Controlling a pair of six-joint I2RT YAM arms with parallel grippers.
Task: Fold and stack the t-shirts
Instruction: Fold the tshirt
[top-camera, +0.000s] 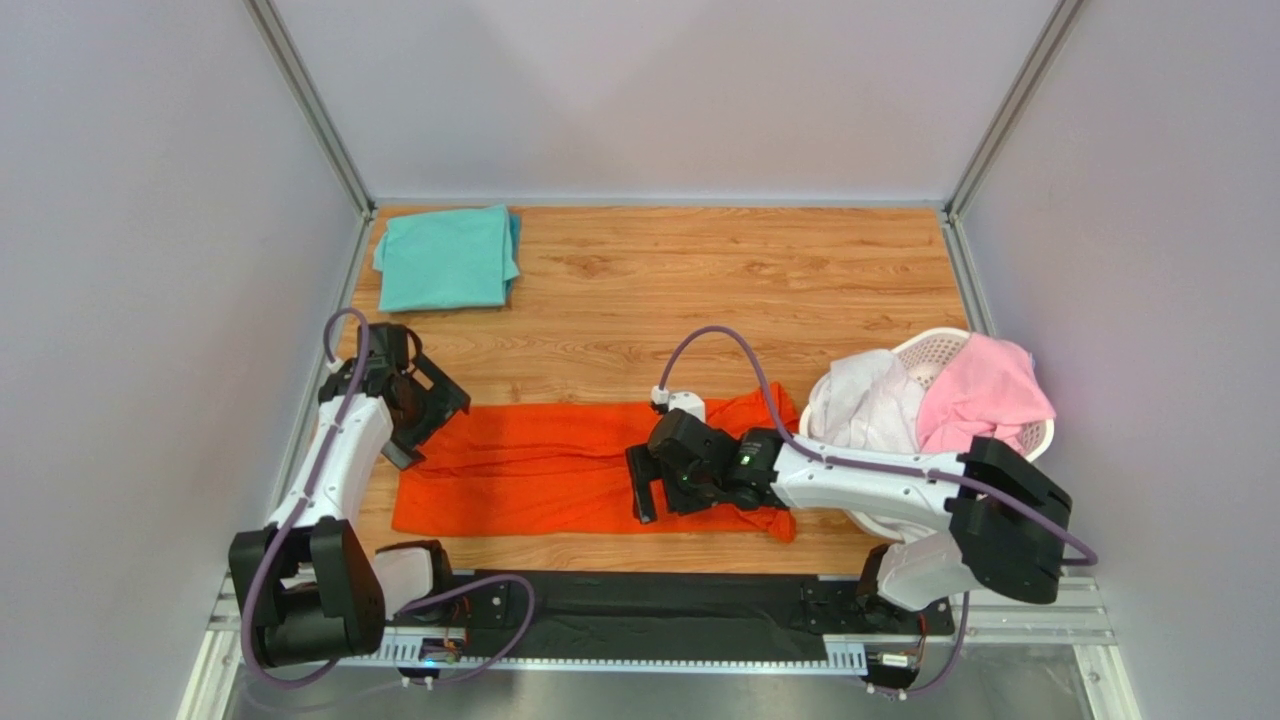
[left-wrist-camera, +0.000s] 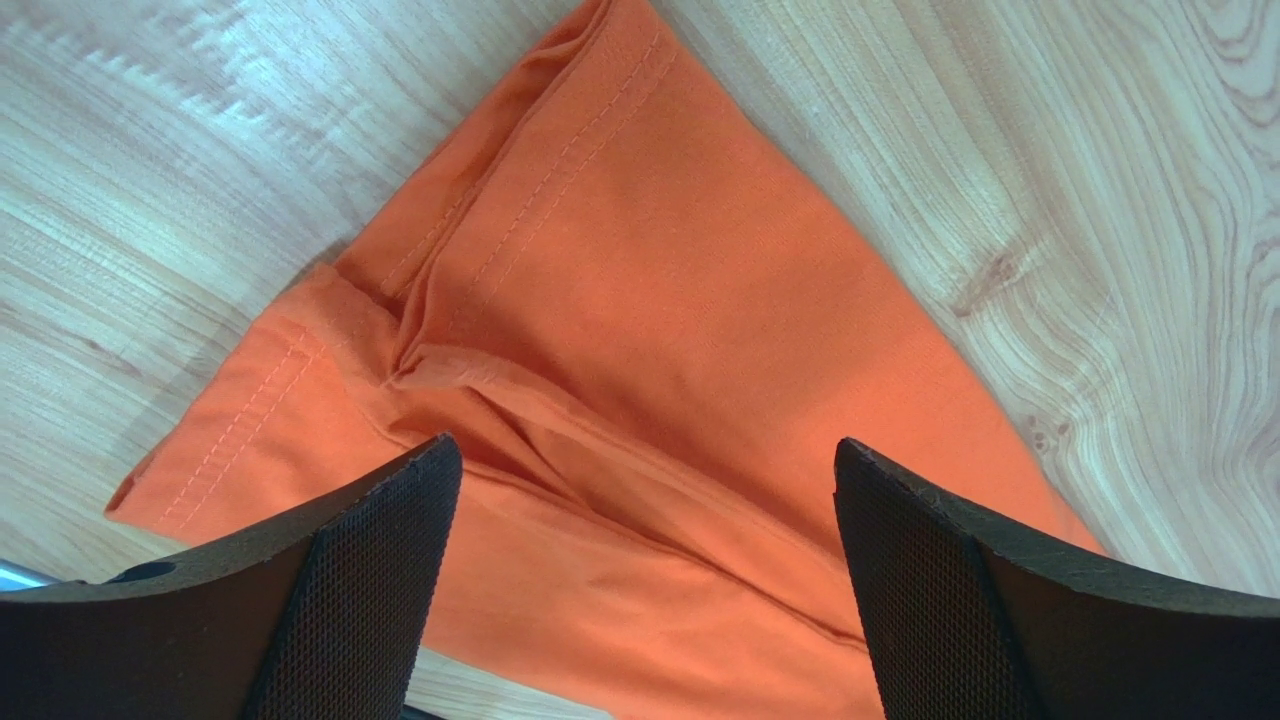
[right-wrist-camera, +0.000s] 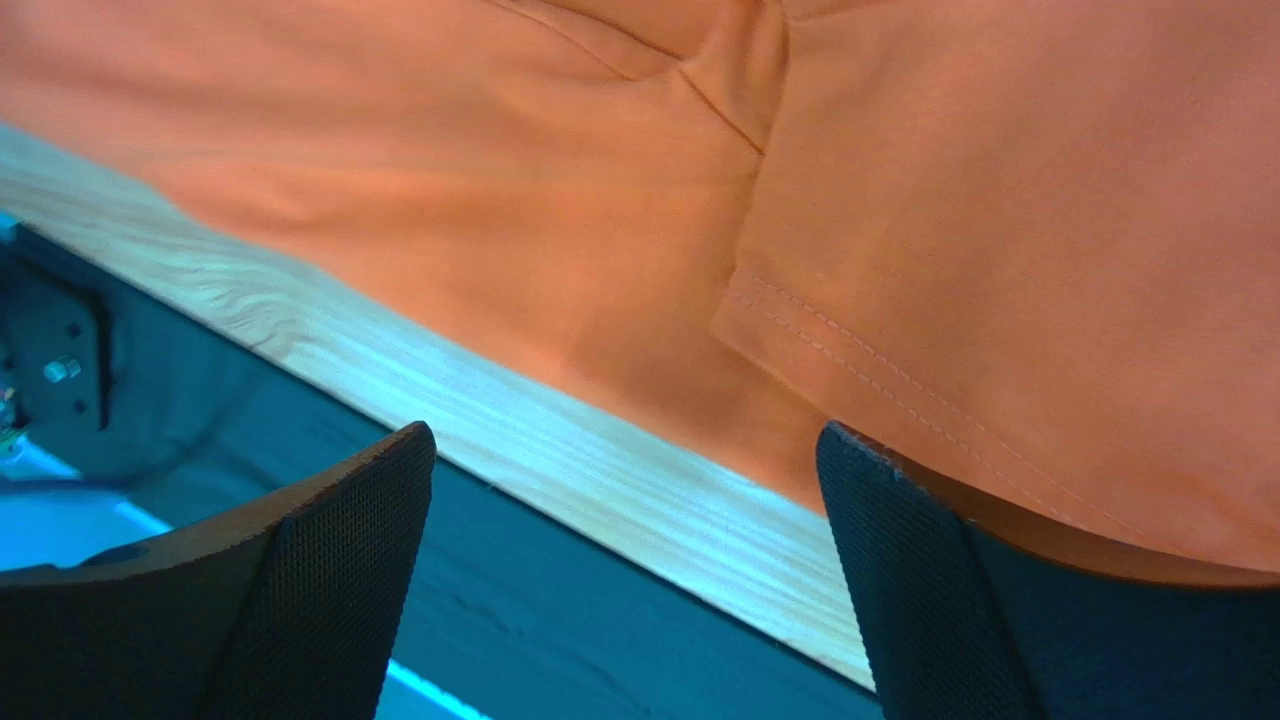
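Item: orange-red t-shirt (top-camera: 559, 468), part-folded into a long band, lying flat on the counter (top-camera: 676, 285).
Long axis: left to right across the counter, parallel to its near edge and close to it.
Left end: a hemmed corner of doubled layers, seen in the left wrist view beyond the fingertips, up and to the left.
Left hand (top-camera: 428, 425): spread wide and gripping nothing. It sits over the band's left end and is the nearer hand for that end.
Right hand (top-camera: 646, 488): spread wide with nothing clamped, over the band right of its middle, at the near edge.
Right wrist detail: a stitched hem (right-wrist-camera: 902, 383) runs down to the tip of one finger (right-wrist-camera: 1037, 600). I cannot tell whether they touch.
Right end: bunched cloth beyond the right hand, towards the basket (top-camera: 962, 345).
Judged relation: each hand stands nearer one end of the band, so folding it end to end along the long axis would suit either arm.
Done pile: teal t-shirt (top-camera: 446, 257), folded, at the far left corner and well apart from the band.
Waiting: pink t-shirt (top-camera: 984, 393) and white t-shirt (top-camera: 872, 405), heaped in the basket.
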